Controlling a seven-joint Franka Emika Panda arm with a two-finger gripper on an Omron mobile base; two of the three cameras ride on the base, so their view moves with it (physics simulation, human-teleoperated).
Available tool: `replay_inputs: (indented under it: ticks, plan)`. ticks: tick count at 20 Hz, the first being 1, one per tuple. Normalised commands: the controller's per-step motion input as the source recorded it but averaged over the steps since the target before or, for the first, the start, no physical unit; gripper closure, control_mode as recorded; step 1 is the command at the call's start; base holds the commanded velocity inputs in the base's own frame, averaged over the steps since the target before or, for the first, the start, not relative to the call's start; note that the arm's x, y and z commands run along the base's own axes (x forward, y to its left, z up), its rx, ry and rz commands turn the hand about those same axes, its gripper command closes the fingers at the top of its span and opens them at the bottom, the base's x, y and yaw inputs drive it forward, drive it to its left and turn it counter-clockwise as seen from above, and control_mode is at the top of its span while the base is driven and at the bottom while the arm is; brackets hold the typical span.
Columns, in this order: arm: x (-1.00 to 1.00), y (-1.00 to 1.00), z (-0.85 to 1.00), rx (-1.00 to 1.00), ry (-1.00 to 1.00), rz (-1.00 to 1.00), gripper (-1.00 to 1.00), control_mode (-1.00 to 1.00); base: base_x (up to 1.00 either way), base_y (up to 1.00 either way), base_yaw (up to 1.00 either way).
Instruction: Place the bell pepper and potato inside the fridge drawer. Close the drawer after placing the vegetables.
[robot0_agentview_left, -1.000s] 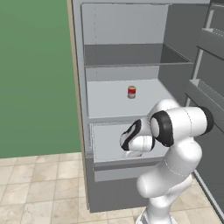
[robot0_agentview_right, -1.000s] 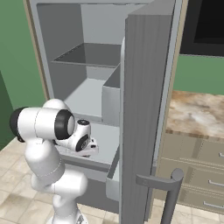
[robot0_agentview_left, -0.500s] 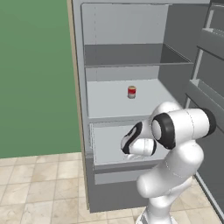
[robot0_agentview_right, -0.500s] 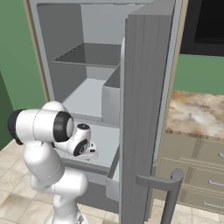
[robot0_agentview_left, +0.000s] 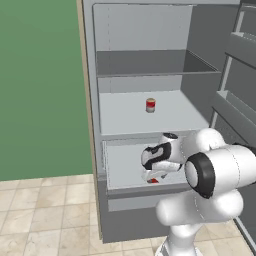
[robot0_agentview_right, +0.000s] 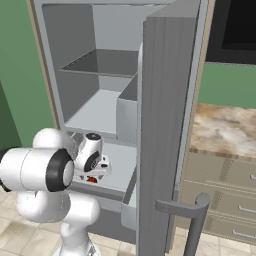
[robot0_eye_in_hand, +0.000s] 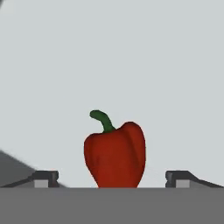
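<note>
Green walls and pale floor tiles are framing an open grey fridge, where a white arm is reaching low into the fridge drawer (robot0_agentview_left: 125, 167) — pulled out, its pale inside exposed below the shelves. The pincer (robot0_eye_in_hand: 112, 179) is hanging over the drawer floor with its tips spread wide, well apart on either side of the bell pepper (robot0_eye_in_hand: 114, 153), gripping nothing. The pepper is lying on its side on the pale drawer floor, stem pointing sideways, between the open tips; from the base cameras it is showing as a speck of red beneath the hand (robot0_agentview_left: 154, 180). By the look of it, the pepper is being left in its place, the pincer parted so the hand can lift clear without dragging it. A small red can (robot0_agentview_left: 150, 105) is standing on the shelf above. The potato is yet to be dealt with — the drawer is staying open for it.
</note>
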Motion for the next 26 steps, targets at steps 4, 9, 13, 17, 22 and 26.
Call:
replay_inputs:
  ticks: [4, 9, 13, 17, 22, 26]
  plan:
    - [-0.24, 0.0, 0.98, 0.0, -0.11, -0.13, -1.0, -1.0, 0.0, 0.0, 0.0]
    - [-0.64, 0.0, 0.95, 0.0, -0.16, -0.16, -1.0, -1.0, 0.0, 0.0, 0.0]
    - [-0.8, 0.0, 0.52, 0.0, -0.06, -0.22, -1.0, -1.0, 0.0, 0.0, 0.0]
    - [-0.84, 0.01, 0.31, 0.02, -0.03, -0.24, -1.0, -1.0, 0.0, 0.0, 0.0]
    - [-0.26, 0.0, 0.38, 0.0, -0.04, -0.12, -1.0, -1.0, 0.0, 0.0, 0.0]
    - [0.0, -0.26, 0.36, 0.06, -0.09, 0.0, -1.0, -1.0, 0.0, 0.0, 0.0]
